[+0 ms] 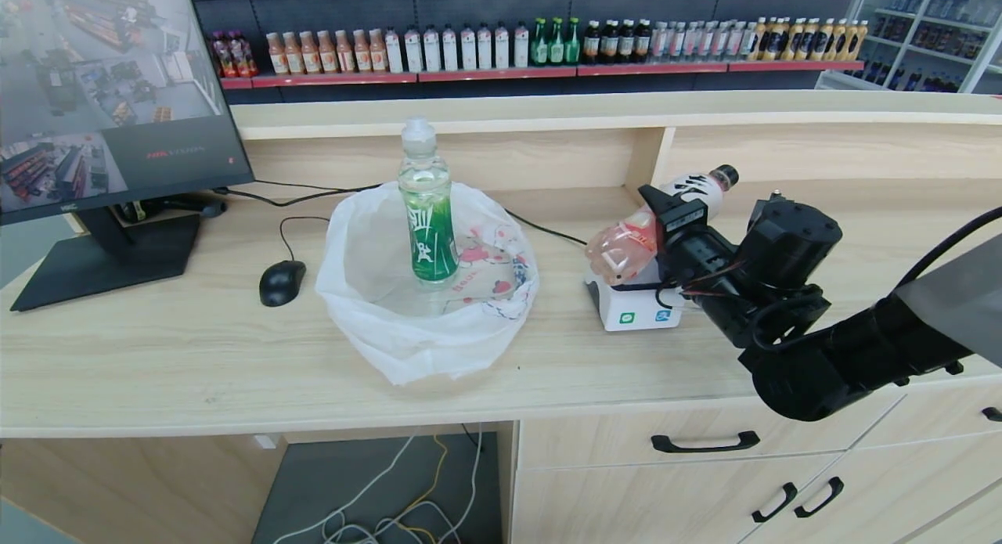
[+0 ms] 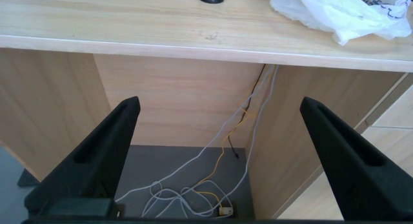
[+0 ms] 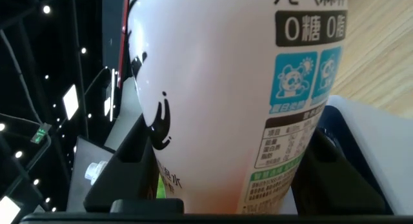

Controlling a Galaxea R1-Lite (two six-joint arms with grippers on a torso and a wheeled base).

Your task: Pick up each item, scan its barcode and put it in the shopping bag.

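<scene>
The right gripper [image 1: 665, 215] is closed around the middle of the pink bottle [image 1: 626, 250]. It holds the bottle tilted just above the white scanner [image 1: 630, 313], with the black cap pointing up and away and the bottom toward the shopping bag [image 1: 407, 325]. From the right wrist view the bottle [image 3: 219, 88] sits between the two jaws, with its printed label turned toward the camera. I judge that it is a full plastic drink bottle, so rather heavy for its size. The smooth label film is slippery and the wall gives a little under pressure. Because the body is round, it can turn or slide in the jaws, so the straight middle part seems a safer place to hold than the narrow neck. A green bottle [image 1: 427, 215] already stands upright inside the bag, so the pink one needs room beside it. The left gripper [image 2: 219, 121] is wide open and holds nothing, a little higher than the edge of the counter [image 2: 129, 24].
</scene>
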